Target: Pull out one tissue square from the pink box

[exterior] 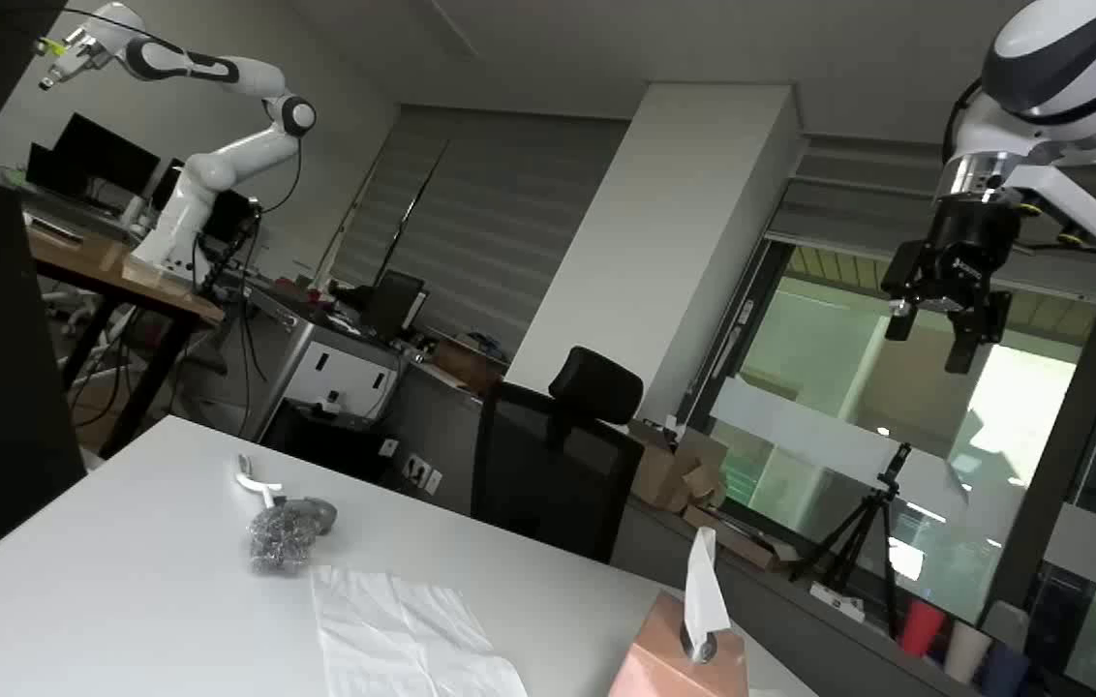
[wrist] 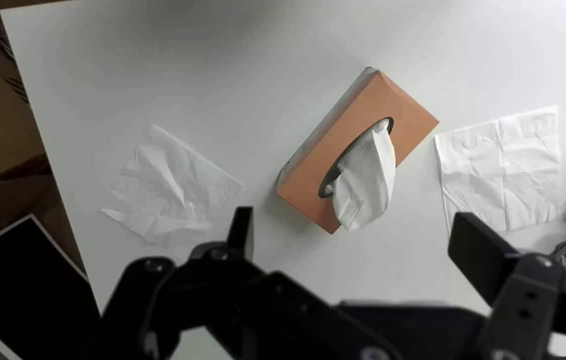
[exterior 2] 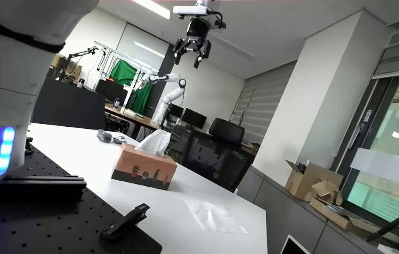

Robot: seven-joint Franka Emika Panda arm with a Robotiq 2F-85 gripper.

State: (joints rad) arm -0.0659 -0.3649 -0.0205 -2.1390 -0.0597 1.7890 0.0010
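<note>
The pink-orange tissue box [wrist: 335, 145] sits on the white table, and it shows in both exterior views [exterior: 654, 647] [exterior 2: 145, 165]. A white tissue [wrist: 365, 185] sticks up out of its oval opening, also in both exterior views [exterior: 703, 590] [exterior 2: 155, 142]. My gripper [wrist: 353, 217] is open and empty. It hangs high above the table in both exterior views [exterior: 930, 347] [exterior 2: 187, 63]. In the wrist view the box and its tissue appear below and ahead of the fingers, apart from them.
Two loose tissues lie flat on the table, on either side of the box [wrist: 505, 170] [wrist: 178, 185]. A grey fuzzy object [exterior: 291, 532] with a white handle lies near one. A black chair [exterior 2: 217, 155] stands at the table edge. A black clamp [exterior 2: 125, 222] sits on the perforated base plate.
</note>
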